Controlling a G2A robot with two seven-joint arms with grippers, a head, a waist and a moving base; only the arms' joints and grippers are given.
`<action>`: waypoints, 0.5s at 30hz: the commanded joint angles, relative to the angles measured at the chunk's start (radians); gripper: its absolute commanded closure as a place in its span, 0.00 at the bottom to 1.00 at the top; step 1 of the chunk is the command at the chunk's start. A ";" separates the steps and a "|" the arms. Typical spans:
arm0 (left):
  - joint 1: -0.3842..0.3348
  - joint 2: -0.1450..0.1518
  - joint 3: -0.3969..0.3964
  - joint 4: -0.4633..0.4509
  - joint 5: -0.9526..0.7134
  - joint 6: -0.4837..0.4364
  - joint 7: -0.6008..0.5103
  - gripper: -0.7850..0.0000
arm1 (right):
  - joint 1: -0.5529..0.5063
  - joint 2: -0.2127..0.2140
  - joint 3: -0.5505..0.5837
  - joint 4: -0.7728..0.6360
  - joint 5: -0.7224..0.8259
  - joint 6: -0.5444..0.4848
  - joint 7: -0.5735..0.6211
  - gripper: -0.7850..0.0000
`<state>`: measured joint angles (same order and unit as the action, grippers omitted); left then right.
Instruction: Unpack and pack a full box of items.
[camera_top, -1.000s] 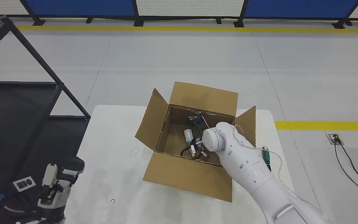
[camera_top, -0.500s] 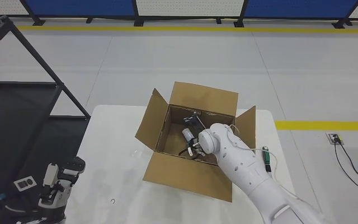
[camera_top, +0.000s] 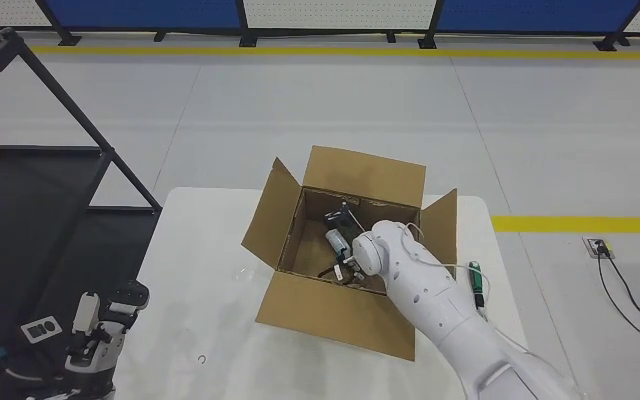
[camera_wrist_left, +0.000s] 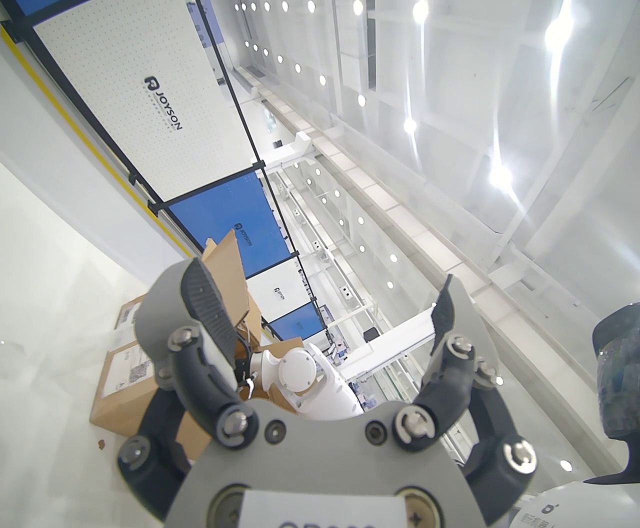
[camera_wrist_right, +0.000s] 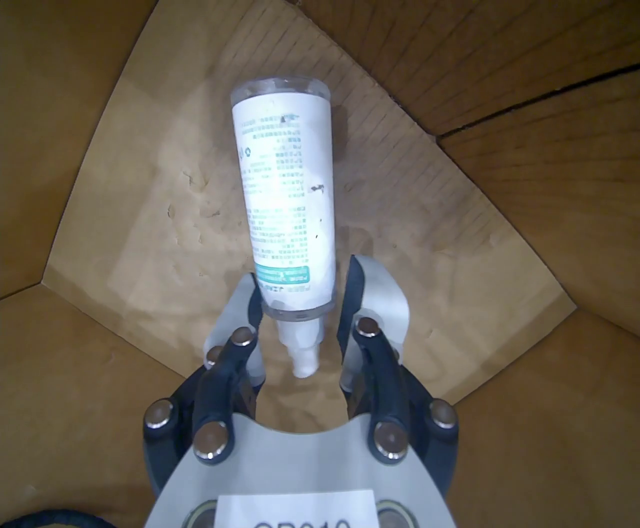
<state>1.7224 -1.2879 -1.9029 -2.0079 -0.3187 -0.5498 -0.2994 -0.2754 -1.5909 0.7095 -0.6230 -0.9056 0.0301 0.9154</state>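
An open cardboard box stands on the white table. A white spray bottle lies on the box floor, nozzle toward the wrist; it also shows in the top view. My right gripper is down inside the box, open, its two fingers on either side of the bottle's nozzle end. My left gripper is open and holds nothing. It points up toward the ceiling, off the table's near left corner.
A small green and black item lies on the table right of the box. The box flaps stand outward on all sides. A black frame stands left of the table. The table's left half is bare.
The right arm has shifted a little to the left and deeper into the box, bringing its gripper around the bottle's nozzle end. The left gripper has barely moved.
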 joint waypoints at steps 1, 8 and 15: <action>0.001 0.000 0.000 0.000 0.000 0.000 0.000 0.00 | 0.007 -0.004 0.001 0.015 0.001 -0.005 -0.003 0.76; 0.002 -0.001 0.000 0.000 -0.002 -0.001 0.002 0.00 | 0.028 0.001 0.031 0.017 0.020 -0.099 -0.006 1.00; -0.002 -0.001 0.004 0.000 -0.002 -0.001 -0.004 0.00 | 0.002 0.057 0.115 -0.114 0.016 -0.251 0.033 1.00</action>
<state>1.7214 -1.2886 -1.9007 -2.0082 -0.3221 -0.5509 -0.3017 -0.2619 -1.5452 0.8095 -0.6998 -0.8848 -0.2043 0.9348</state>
